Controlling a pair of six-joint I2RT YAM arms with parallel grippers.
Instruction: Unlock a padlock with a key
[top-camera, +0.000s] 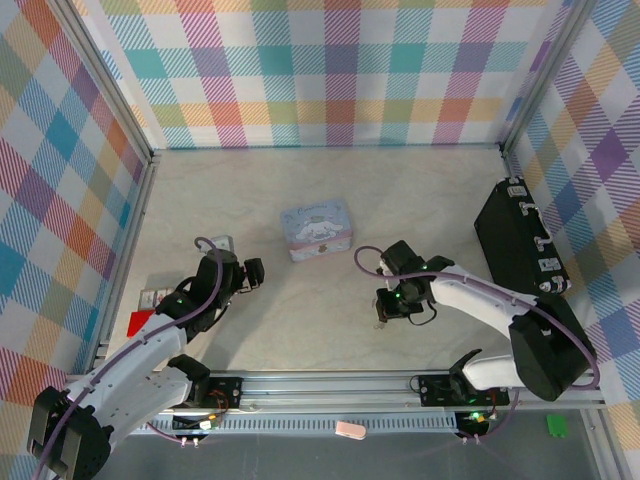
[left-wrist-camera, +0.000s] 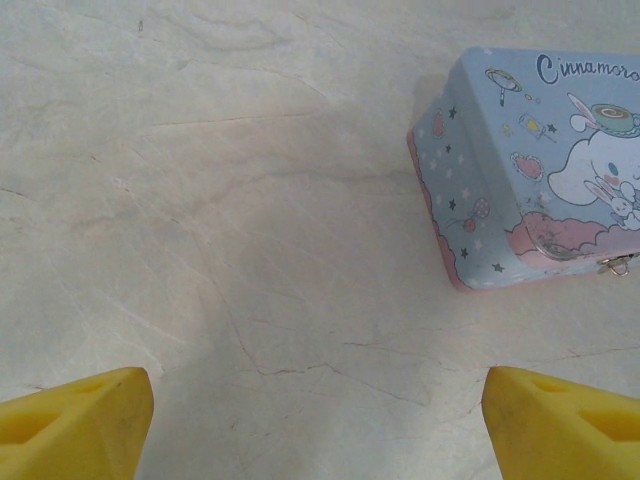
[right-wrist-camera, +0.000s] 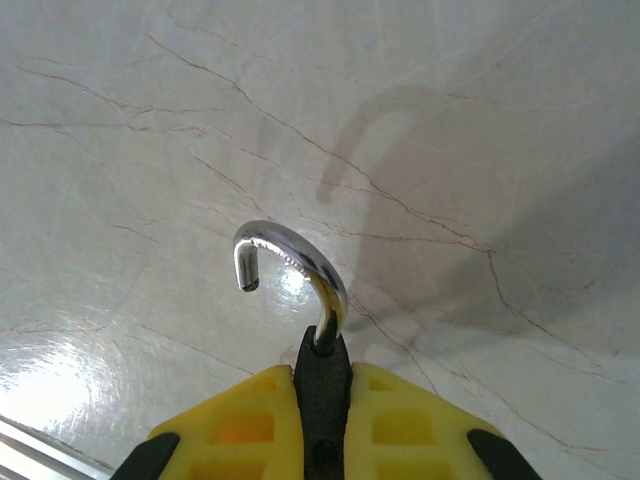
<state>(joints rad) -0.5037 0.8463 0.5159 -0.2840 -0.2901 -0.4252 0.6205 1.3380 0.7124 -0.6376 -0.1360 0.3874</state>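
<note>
My right gripper (right-wrist-camera: 322, 385) is shut on the padlock (right-wrist-camera: 322, 370), whose black body is squeezed between the yellow fingers (right-wrist-camera: 240, 420). Its shiny shackle (right-wrist-camera: 295, 262) curves up and to the left, with the free end hanging clear of the body. In the top view the right gripper (top-camera: 386, 306) hovers low over the table, right of centre. My left gripper (top-camera: 246, 274) is open with nothing between its fingertips (left-wrist-camera: 90, 420), and bare table lies below it. The key is out of view.
A pastel-blue cartoon tin (top-camera: 318, 228) (left-wrist-camera: 540, 190) sits mid-table, up and to the right of the left gripper. A black case (top-camera: 518, 240) leans at the right wall. A red card (top-camera: 140, 321) lies by the left edge.
</note>
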